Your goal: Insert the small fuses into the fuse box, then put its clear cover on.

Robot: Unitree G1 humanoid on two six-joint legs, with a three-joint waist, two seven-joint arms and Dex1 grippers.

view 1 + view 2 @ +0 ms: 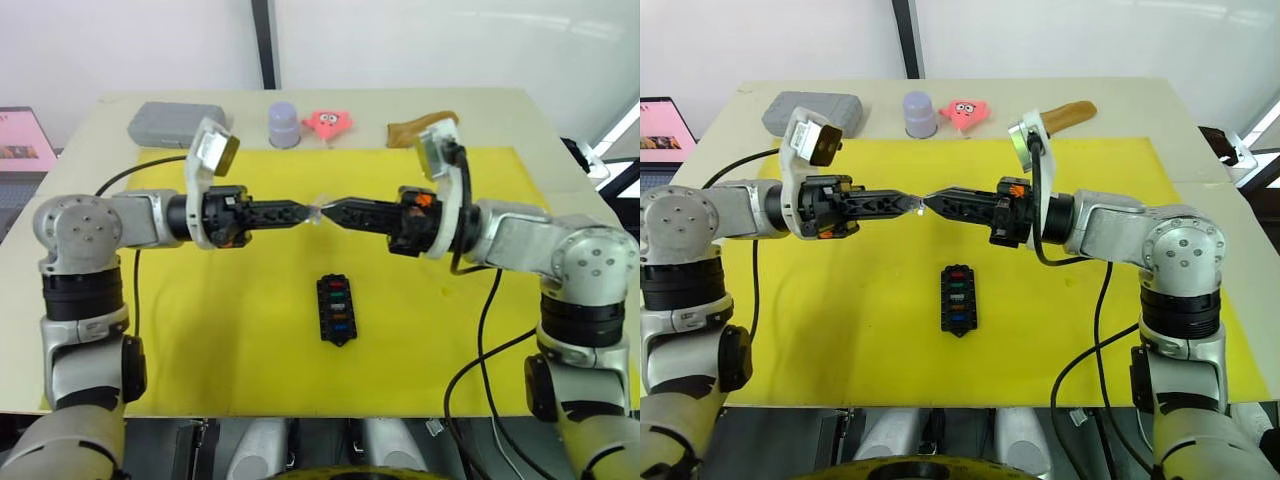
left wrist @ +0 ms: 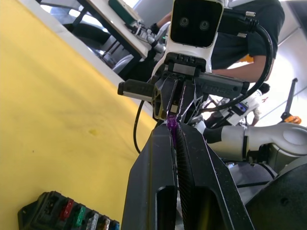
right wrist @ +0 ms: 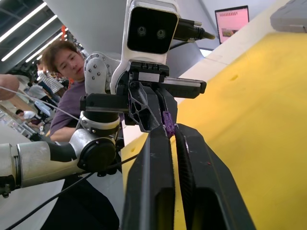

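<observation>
Left gripper (image 1: 308, 212) and right gripper (image 1: 327, 212) meet tip-to-tip, both clenched on one purple fuse (image 2: 172, 125), above open yellow mat (image 1: 220, 320).

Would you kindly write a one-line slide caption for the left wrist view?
Left gripper and right gripper meet tip to tip on a purple fuse above the yellow mat, fuse box below.

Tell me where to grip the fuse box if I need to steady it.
Grip the fuse box across its narrow width, on the two long bumpy sides, coming straight down. It lies flat on the mat, long axis running away from the robot, and fuses sit in its top. Left gripper and right gripper both pinch the purple fuse.
</observation>
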